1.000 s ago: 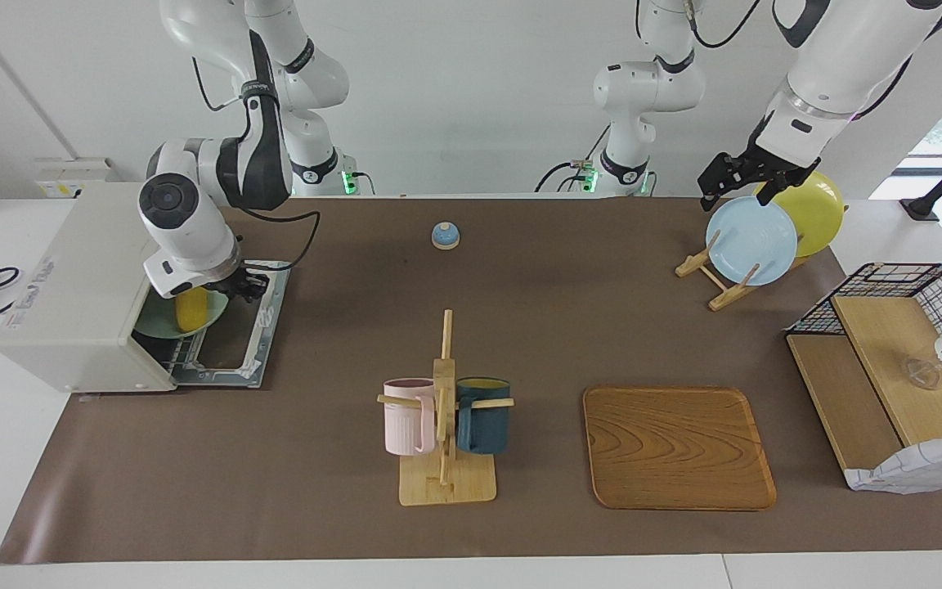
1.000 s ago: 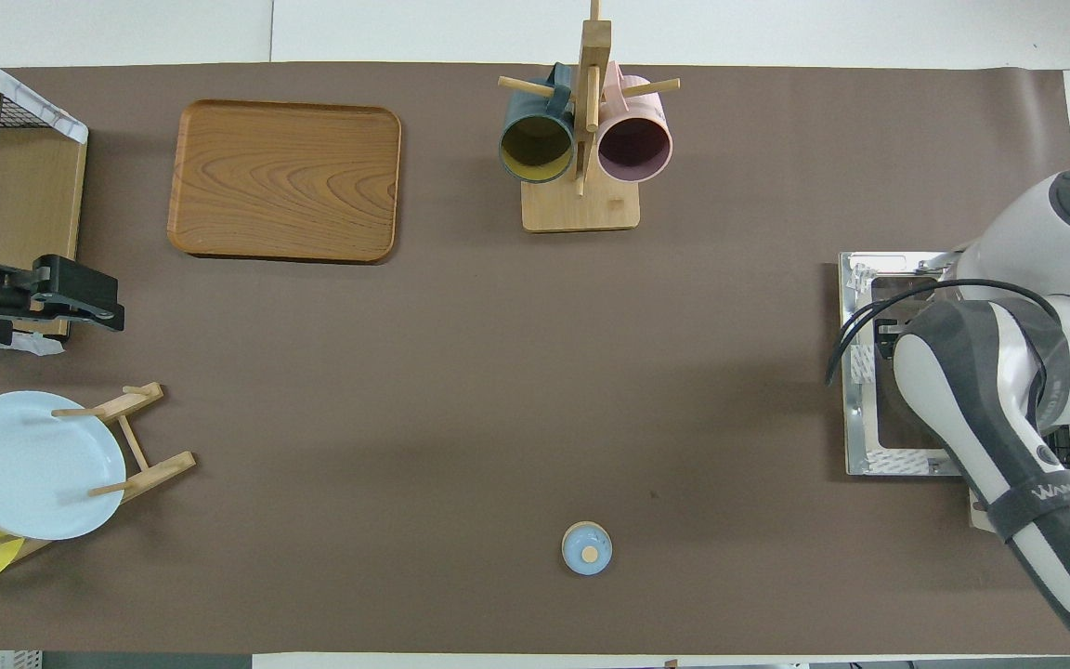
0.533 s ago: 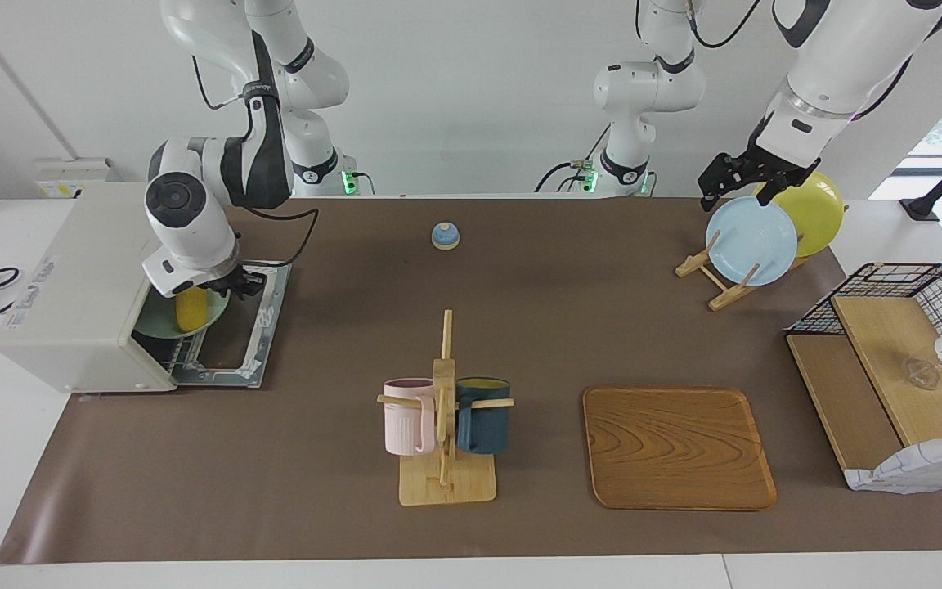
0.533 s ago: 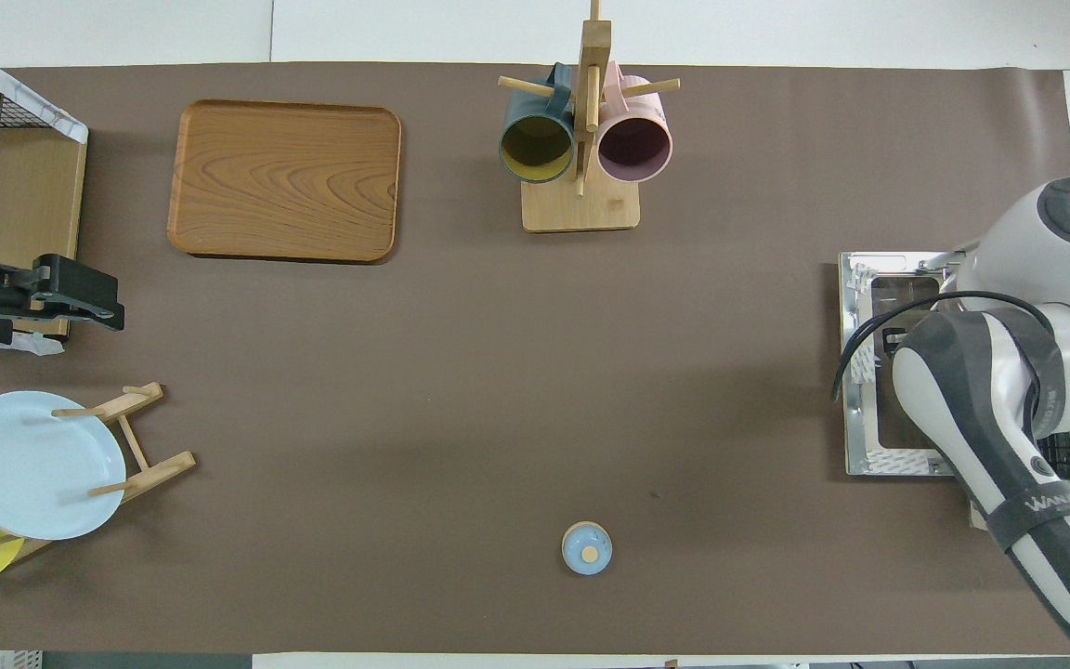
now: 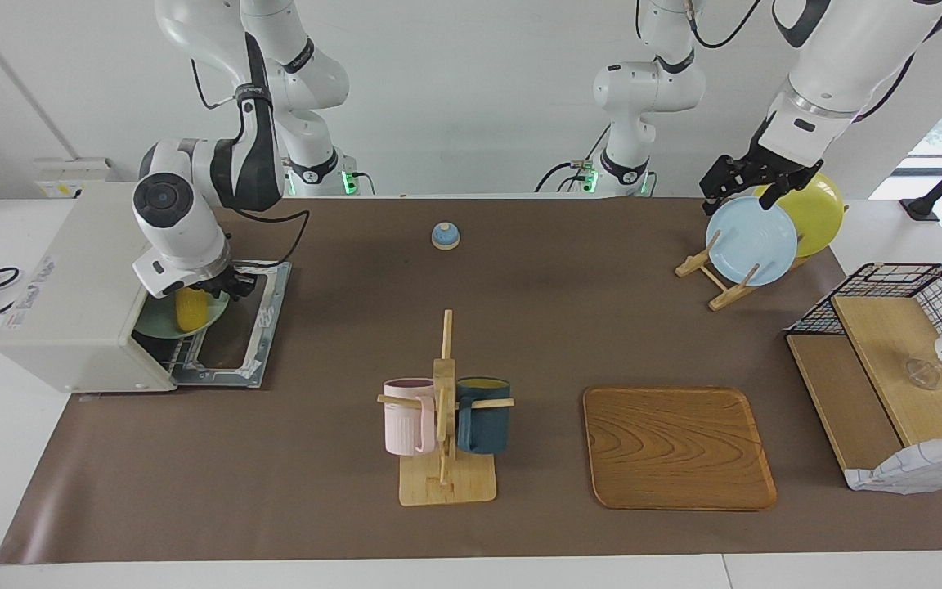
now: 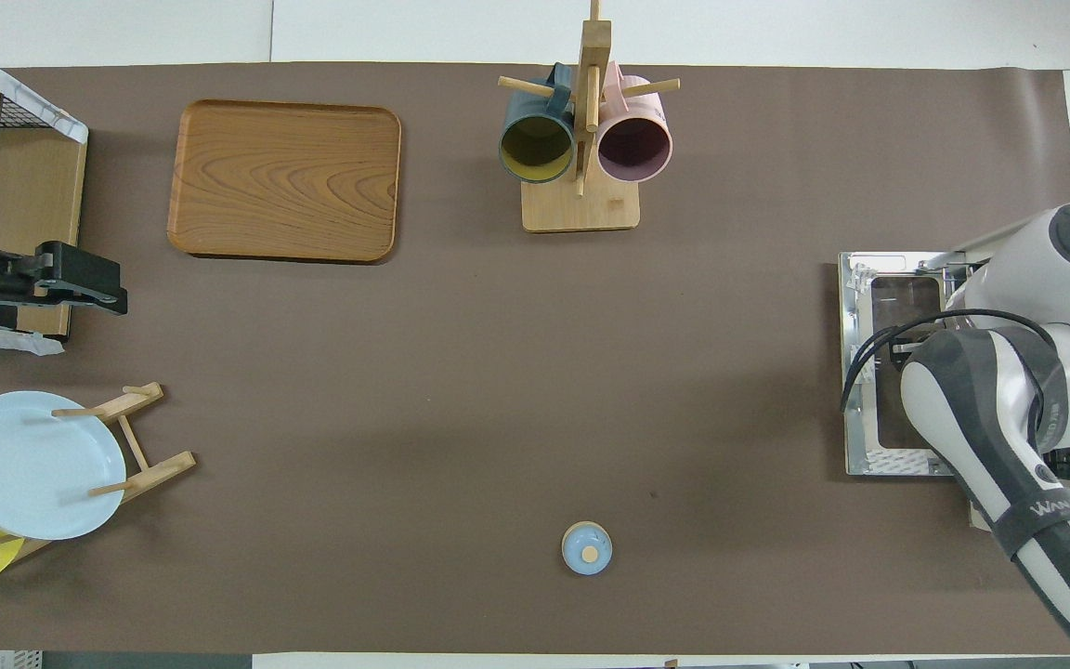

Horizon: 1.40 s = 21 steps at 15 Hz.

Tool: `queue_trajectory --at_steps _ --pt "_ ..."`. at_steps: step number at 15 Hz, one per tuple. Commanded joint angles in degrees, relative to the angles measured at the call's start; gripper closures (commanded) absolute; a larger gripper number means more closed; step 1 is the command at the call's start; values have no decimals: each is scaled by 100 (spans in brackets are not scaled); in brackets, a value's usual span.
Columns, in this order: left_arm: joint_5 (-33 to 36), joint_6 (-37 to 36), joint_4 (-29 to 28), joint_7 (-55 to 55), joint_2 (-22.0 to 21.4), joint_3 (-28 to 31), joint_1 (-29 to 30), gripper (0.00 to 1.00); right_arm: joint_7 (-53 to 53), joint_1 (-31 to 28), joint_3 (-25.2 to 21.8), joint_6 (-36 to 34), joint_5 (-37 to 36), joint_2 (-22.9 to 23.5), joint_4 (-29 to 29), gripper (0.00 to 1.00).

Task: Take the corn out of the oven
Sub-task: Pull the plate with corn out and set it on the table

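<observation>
The cream-white oven (image 5: 70, 303) stands at the right arm's end of the table, its door (image 5: 246, 327) folded down flat. The yellow corn (image 5: 190, 311) lies on a green plate (image 5: 209, 321) at the oven's mouth, on the wire rack. My right gripper (image 5: 209, 293) reaches down into the mouth, right over the corn's end nearer the robots. Its wrist hides that end. In the overhead view the right arm (image 6: 1009, 409) covers the corn and only the door (image 6: 874, 372) shows. My left gripper (image 5: 745, 176) waits in the air near the plate rack.
A blue plate (image 5: 751, 240) and a yellow plate (image 5: 818, 209) stand in a wooden rack. A mug tree (image 5: 445, 409) holds a pink and a dark blue mug. A wooden tray (image 5: 678, 446), a small blue bell (image 5: 445, 235) and a wire basket shelf (image 5: 888, 360) are also here.
My right arm's wrist has shifted a little toward the oven over the corn. The corn and plate have not moved. The left gripper has drifted slightly.
</observation>
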Motion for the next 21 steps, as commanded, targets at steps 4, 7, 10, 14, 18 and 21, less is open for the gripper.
queue_trajectory --at_steps 4,7,10,14,18,21 --pt "-12 254 -296 49 -146 -33 63 0 -359 354 81 -234 -386 -143 116 100" --pt "-12 254 -304 49 -146 -33 63 0 -70 829 116 -814 -299 111 932 100" --pt "-12 263 -348 49 -154 -33 63 0 701 1505 195 -1026 86 358 1540 100" --pt "-30 289 -339 49 -146 -33 63 0 2537 2674 248 -1683 404 1628 3127 100" --pt "-30 307 -331 49 -146 -33 63 0 4016 3124 476 -1356 1062 2757 4319 100" --pt "-30 324 -331 41 -146 -33 63 0 4587 3378 749 -773 1169 2749 4039 100"
